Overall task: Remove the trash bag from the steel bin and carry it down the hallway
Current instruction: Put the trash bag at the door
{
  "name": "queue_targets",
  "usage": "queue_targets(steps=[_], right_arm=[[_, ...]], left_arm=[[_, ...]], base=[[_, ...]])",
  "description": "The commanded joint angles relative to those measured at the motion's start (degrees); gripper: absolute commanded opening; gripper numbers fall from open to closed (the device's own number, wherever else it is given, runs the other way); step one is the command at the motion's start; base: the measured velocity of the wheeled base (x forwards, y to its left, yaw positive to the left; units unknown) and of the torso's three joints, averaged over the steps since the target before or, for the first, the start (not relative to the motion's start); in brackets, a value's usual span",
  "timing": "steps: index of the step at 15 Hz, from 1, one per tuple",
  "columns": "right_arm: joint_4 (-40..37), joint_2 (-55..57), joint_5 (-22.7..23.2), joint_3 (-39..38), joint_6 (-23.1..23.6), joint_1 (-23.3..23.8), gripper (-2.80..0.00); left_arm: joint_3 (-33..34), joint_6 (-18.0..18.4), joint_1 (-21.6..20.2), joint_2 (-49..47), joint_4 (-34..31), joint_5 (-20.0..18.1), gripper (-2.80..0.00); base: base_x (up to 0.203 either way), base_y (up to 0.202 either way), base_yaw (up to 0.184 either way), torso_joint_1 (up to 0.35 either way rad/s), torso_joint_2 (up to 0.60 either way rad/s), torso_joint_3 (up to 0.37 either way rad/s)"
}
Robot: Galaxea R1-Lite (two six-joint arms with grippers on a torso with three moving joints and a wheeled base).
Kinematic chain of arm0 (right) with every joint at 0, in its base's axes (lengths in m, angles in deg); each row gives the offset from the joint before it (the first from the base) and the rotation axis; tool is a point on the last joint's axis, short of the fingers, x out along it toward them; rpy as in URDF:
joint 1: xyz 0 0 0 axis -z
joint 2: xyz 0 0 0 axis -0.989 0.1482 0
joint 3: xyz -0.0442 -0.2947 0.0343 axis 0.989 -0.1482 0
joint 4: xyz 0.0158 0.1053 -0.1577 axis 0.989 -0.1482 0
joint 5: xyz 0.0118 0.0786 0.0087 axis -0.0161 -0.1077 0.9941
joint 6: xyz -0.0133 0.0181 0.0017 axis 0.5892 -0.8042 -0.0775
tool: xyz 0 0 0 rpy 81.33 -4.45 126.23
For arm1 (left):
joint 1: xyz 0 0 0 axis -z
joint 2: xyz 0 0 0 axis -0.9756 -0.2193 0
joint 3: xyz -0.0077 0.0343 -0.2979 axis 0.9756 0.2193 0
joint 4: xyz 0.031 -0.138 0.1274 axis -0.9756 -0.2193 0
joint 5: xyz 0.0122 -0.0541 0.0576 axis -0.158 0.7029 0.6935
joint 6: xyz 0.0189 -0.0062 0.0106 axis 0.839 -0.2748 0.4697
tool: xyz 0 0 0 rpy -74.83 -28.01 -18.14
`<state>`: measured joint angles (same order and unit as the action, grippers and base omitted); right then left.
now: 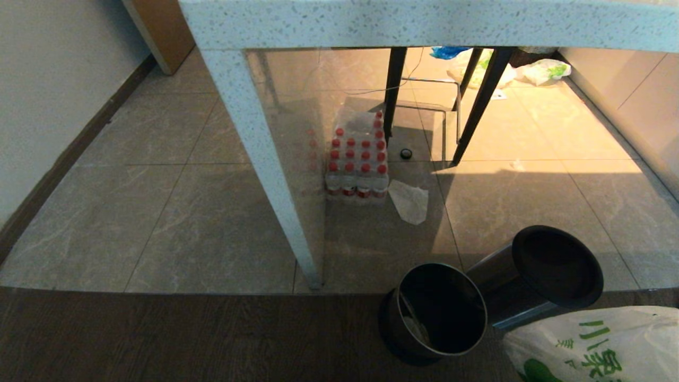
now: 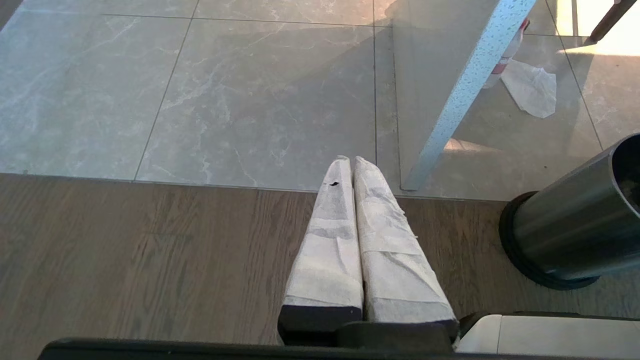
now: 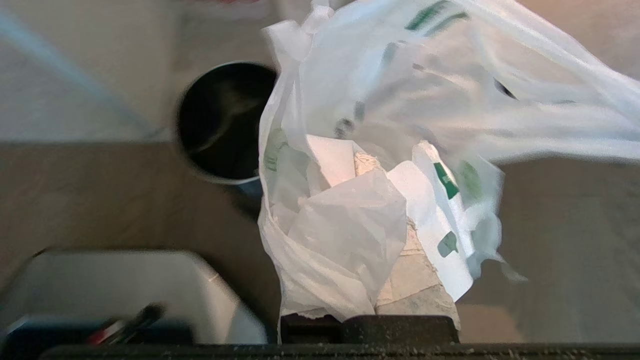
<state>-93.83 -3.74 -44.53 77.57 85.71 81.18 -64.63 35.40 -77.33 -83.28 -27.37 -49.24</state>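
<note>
The right gripper (image 3: 370,200) is pinched on the white trash bag (image 3: 380,165), lifted clear beside the upright steel bin (image 1: 435,313). A second steel bin (image 1: 536,276) stands behind it. The left gripper (image 2: 350,165) hangs pressed together over wood floor (image 2: 150,260).

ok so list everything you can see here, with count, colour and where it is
trash bag: one, white with green print, out of the bin, in the right gripper
steel bin: one, grey steel, upright on the wood floor
second bin: one, steel, behind the first
water bottles: one pack, red caps, under the counter
small flat bag: one, white, beside the pack
counter: one, speckled pale
bags: several, far back
left gripper: shut, empty, above the floor
right gripper: shut on the bag
</note>
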Motion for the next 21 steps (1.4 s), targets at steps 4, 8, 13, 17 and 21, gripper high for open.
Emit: queue_targets(steps=[4, 8, 13, 17, 21], right_arm=[[11.2, -2.8, -0.8, -6.0, 0.9, 0.0, -2.80], [14.3, -2.8, 0.7, -7.1, 3.7, -0.1, -2.80], [14.2, -2.8, 0.7, -7.1, 3.8, 0.0, -2.80], [14.3, -2.8, 0.5, -7.1, 3.1, 0.0, -2.80], [14.3, -2.8, 0.4, -7.1, 3.1, 0.0, -2.80]], left_arm=[[0.0, 0.0, 0.0, 0.0, 0.0, 0.0, -2.80], [0.1, 0.0, 0.0, 0.0, 0.0, 0.0, -2.80], [0.0, 0.0, 0.0, 0.0, 0.0, 0.0, -2.80], [0.1, 0.0, 0.0, 0.0, 0.0, 0.0, -2.80], [0.1, 0.0, 0.0, 0.0, 0.0, 0.0, -2.80]], base=[[0.000, 0.000, 0.000, 0.000, 0.00, 0.000], [0.000, 0.000, 0.000, 0.000, 0.00, 0.000], [0.000, 0.000, 0.000, 0.000, 0.00, 0.000], [0.000, 0.000, 0.000, 0.000, 0.00, 0.000], [0.000, 0.000, 0.000, 0.000, 0.00, 0.000]])
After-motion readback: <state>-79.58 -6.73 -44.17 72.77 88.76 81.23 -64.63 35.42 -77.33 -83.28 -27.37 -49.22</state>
